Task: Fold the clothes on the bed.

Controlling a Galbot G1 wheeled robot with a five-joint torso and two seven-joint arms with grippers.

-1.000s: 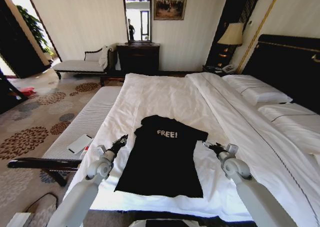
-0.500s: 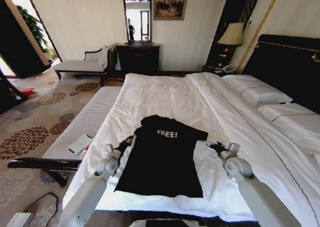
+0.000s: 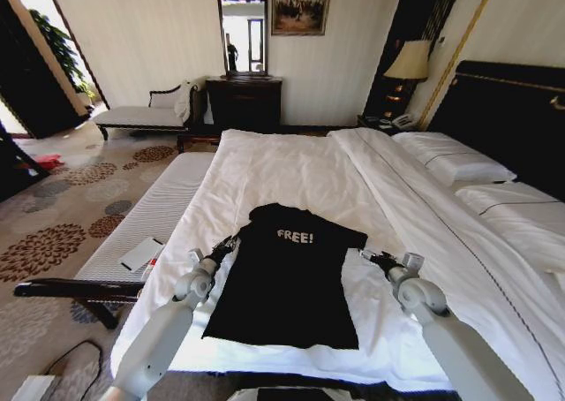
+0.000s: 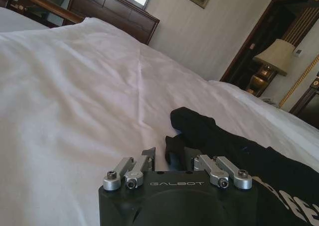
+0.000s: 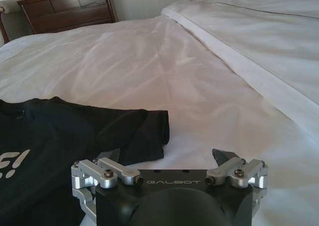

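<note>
T-shirt (image 3: pixel 287 277) lies on the bed (image 3: pixel 291 167), pillows (image 3: pixel 455 158) to its right.

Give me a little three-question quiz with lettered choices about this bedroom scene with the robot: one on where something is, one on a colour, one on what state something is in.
1. Where does the T-shirt lie?
A. on the carpet
B. on the bed, near its foot
C. on the pillows

2. What colour is the lettering on the shirt?
A. white
B. red
C. yellow

3. How are the fingers of the right gripper set?
A. shut on a sleeve
B. shut on nothing
C. open, holding nothing

Answers:
1 B: the head view shows it spread flat on the white duvet, between the left gripper and the right one.
2 A: "FREE!" stands white on black.
3 C: in the right wrist view its fingers are spread apart just beside the sleeve, with white duvet between them.
</note>
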